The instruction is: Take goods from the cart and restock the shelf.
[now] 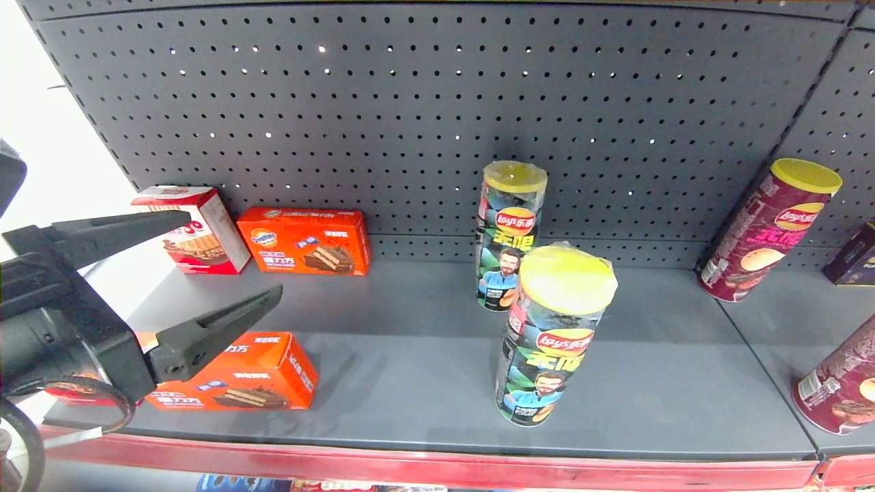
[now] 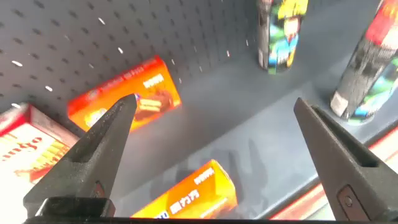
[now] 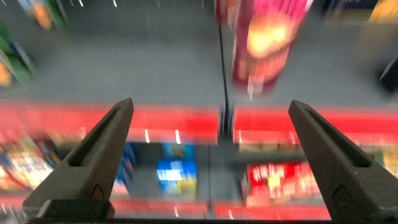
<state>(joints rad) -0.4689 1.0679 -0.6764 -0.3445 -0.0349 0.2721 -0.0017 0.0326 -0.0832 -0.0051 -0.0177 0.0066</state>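
My left gripper [image 1: 234, 254] hangs open over the left end of the grey shelf [image 1: 410, 369], just above a front orange biscuit box [image 1: 239, 372]. Nothing is between its fingers. In the left wrist view, the left gripper [image 2: 214, 104] frames that front box [image 2: 199, 193] and a back orange box [image 2: 127, 93]. The back orange box [image 1: 304, 240] stands against the pegboard beside a white and red wafer box [image 1: 195, 229]. My right gripper [image 3: 211, 104] is open and holds nothing, in front of the red shelf edge [image 3: 174, 118] below a maroon chip can [image 3: 267, 37].
Two yellow-lidded chip cans stand mid-shelf, one at the back [image 1: 509, 236] and one nearer the front [image 1: 550, 335]. Maroon cans [image 1: 769, 229] [image 1: 837, 389] and a dark box [image 1: 854, 256] occupy the neighbouring bay on the right. Bare shelf lies between the boxes and cans.
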